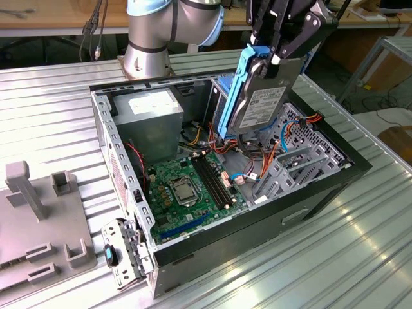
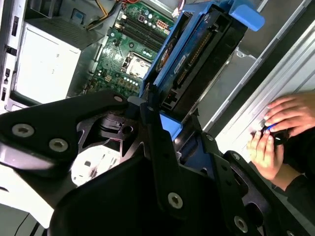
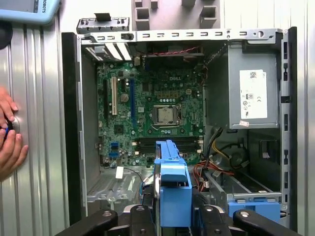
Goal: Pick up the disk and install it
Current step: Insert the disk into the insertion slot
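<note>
The disk [image 1: 261,103], a dark hard drive in a bright blue carrier, hangs tilted on edge above the open computer case [image 1: 129,212], over its right rear part in the exterior view. My gripper [image 1: 278,53] is shut on the disk's upper end. In the second wrist view the black fingers [image 2: 152,132] clamp the blue carrier of the disk [image 2: 197,64]. The first wrist view looks down past the gripper [image 3: 172,216] and the disk's blue end tab [image 3: 172,182] onto the motherboard [image 3: 147,113].
Inside the case sit a grey power supply [image 1: 151,119], coloured cables [image 1: 248,174] and a metal drive cage [image 1: 302,161]. A paler blue bracket [image 3: 253,204] lies by the cage. A person's hands [image 2: 275,132] rest on the table beside the case. A grey fixture [image 1: 38,219] stands at the exterior view's left.
</note>
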Tool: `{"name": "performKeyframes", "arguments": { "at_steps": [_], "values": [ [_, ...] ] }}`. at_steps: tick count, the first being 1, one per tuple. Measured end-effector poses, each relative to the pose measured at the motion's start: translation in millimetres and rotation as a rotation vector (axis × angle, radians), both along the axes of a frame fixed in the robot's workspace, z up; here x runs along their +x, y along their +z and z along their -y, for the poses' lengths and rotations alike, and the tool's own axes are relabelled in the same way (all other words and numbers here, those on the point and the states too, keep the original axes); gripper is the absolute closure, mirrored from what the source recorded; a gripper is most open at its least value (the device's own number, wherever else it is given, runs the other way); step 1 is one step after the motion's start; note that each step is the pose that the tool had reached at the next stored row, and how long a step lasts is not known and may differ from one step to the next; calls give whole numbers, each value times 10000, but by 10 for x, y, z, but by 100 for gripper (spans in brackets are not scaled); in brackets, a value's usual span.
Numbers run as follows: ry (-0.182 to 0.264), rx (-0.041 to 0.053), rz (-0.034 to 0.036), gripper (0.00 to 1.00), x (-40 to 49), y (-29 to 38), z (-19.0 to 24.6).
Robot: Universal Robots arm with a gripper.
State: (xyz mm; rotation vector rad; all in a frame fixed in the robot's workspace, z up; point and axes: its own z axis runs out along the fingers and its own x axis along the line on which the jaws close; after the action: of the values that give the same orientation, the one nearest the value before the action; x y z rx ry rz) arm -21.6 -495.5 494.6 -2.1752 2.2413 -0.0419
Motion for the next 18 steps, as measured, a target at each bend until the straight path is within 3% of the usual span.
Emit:
{"name": "performKeyframes", "arguments": {
  "at_steps": [4, 12, 15, 18],
  "values": [
    [0, 0, 0, 63, 29, -20, 114],
    [0, 0, 0, 63, 237, -29, 142],
    [0, -2, 0, 63, 372, -34, 157],
    [0, -2, 0, 63, 418, -40, 191]
  ]
}}
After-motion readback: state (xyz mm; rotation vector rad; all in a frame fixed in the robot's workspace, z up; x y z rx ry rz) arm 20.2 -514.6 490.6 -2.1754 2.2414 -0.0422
